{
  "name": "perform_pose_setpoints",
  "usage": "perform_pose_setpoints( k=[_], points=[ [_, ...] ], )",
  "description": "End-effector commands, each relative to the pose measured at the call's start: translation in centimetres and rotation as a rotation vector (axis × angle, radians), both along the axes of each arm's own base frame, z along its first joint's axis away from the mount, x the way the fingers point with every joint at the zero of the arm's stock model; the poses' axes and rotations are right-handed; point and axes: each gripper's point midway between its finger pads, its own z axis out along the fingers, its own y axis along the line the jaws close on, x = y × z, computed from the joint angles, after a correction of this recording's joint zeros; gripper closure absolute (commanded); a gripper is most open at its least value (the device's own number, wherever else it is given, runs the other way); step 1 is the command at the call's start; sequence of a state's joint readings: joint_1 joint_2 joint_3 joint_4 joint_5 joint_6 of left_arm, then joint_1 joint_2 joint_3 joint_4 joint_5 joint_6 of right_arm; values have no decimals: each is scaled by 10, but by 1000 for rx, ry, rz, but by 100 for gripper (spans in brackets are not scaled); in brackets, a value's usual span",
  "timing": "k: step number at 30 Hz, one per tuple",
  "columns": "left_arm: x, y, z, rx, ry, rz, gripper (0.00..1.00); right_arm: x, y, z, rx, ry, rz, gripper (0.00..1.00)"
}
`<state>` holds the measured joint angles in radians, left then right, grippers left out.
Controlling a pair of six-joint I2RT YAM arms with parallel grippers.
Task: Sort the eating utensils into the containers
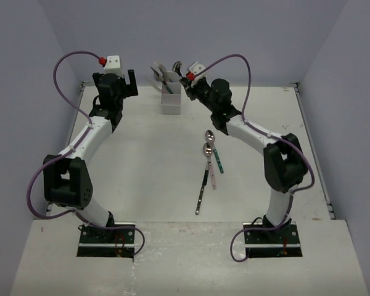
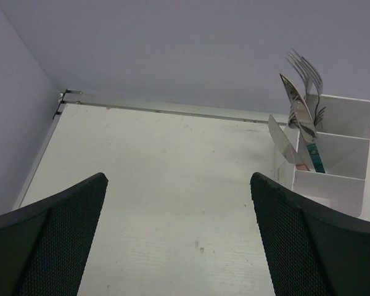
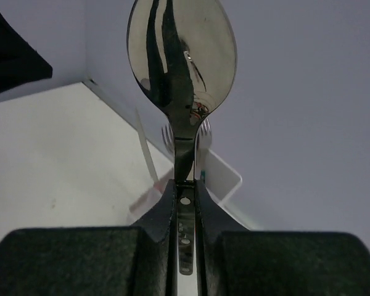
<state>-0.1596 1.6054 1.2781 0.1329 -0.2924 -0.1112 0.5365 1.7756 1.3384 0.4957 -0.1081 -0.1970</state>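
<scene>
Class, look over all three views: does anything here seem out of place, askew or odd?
Nothing looks spilled or broken. One untidy spot: a teal-handled spoon, a pink-handled spoon and a black-handled utensil lie loose in a fanned cluster on the table, not in the white holder, where the knives lean askew.

This looks like a robotics lab test cell. Plain pale walls [image 1: 24,74] box in a white table [image 1: 148,154] on three sides. A left arm [image 1: 89,139] and a right arm [image 1: 253,132], trailing purple cables [image 1: 55,69], are bolted to plates [image 1: 108,242] at its near edge
</scene>
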Motion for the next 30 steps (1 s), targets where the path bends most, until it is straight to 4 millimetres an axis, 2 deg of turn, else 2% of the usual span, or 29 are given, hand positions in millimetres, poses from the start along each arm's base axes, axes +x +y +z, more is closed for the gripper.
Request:
perform_pose_setpoints(
  k=[1, 3, 4, 6, 7, 8, 9, 10, 14, 15, 19, 21, 23, 28, 29, 30],
  points=[
    [-2, 16, 9, -6, -23, 38, 0, 20, 57, 70, -33, -446, 278, 100],
    [-3, 20, 10, -4, -22, 49, 0, 36, 74, 65, 11, -455, 331, 100],
    [-4, 22, 11, -1, -22, 57, 0, 51, 86, 57, 25, -477, 349, 100],
    [-5, 26, 15, -2, -29, 65, 0, 60, 99, 55, 95, -459, 388, 100],
    [-4, 26, 15, -4, -30, 64, 0, 73, 106, 59, 106, -475, 391, 100],
    [-5, 26, 18, -5, -36, 62, 0, 80, 110, 47, 91, -427, 401, 100],
    [-6, 26, 18, -4, -34, 61, 0, 81, 112, 57, 114, -431, 409, 100],
    [-6, 26, 17, -2, -32, 60, 0, 84, 116, 44, 118, -397, 419, 100],
    [-8, 31, 16, -2, -27, 79, 0, 83, 117, 23, 93, -324, 416, 100],
    [-8, 31, 14, -3, -23, 79, 0, 84, 116, 5, 83, -277, 404, 100],
    [-9, 31, 8, -8, -10, 76, 0, 75, 110, -16, 81, -166, 401, 100],
    [-8, 29, 7, -8, -15, 63, 0, 82, 107, -36, 83, -88, 364, 100],
    [-9, 30, 5, -11, -15, 64, 0, 85, 109, -49, 87, -37, 350, 100],
    [-9, 28, 5, -20, -13, 53, 0, 99, 106, -61, 119, 19, 280, 93],
    [-9, 28, 5, -19, -11, 53, 0, 102, 107, -52, 124, 6, 281, 92],
    [-9, 28, 5, -18, -11, 54, 0, 104, 109, -62, 109, 38, 280, 89]
  ],
)
